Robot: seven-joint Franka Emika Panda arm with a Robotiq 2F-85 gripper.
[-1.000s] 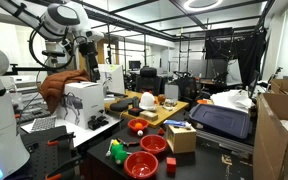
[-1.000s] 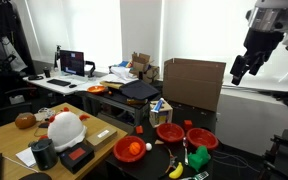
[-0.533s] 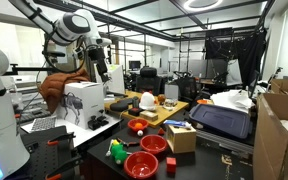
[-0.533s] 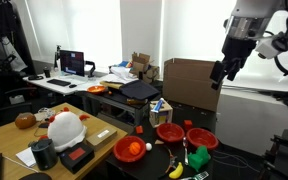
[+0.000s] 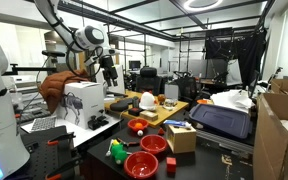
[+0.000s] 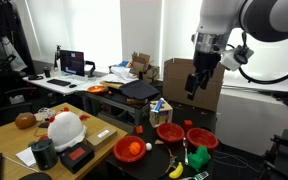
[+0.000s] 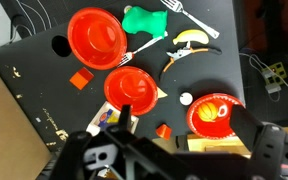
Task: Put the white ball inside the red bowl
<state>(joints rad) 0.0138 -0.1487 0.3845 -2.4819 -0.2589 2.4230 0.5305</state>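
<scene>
One gripper (image 6: pixel 191 90), jaws apart, empty | high above the round red plastic bowls (image 6: pixel 170 131) | smooth white rounded ball (image 6: pixel 64 128) well apart on light wooden table (image 6: pixel 6 138), outside wrist view.

Wrist view: three bowls on counter (image 7: pixel 29 80). First bowl (image 7: pixel 94 35) far left. Middle bowl (image 7: pixel 132 88) just nearer and right of it, rims close. Third bowl (image 7: pixel 214 113) further right, apart. Toy (image 7: pixel 144 20) right of first bowl; fork (image 7: pixel 194 14) right of toy. Banana (image 7: pixel 189 38) just near of fork, far of third bowl.

In an exterior view, white ball (image 6: pixel 64 128) on adjoining counter (image 6: pixel 9 140), left of third bowl, apart. Cardboard box (image 6: pixel 174 80) far behind bowls.

In an exterior view, machine (image 5: pixel 84 100) left of white ball.
</scene>
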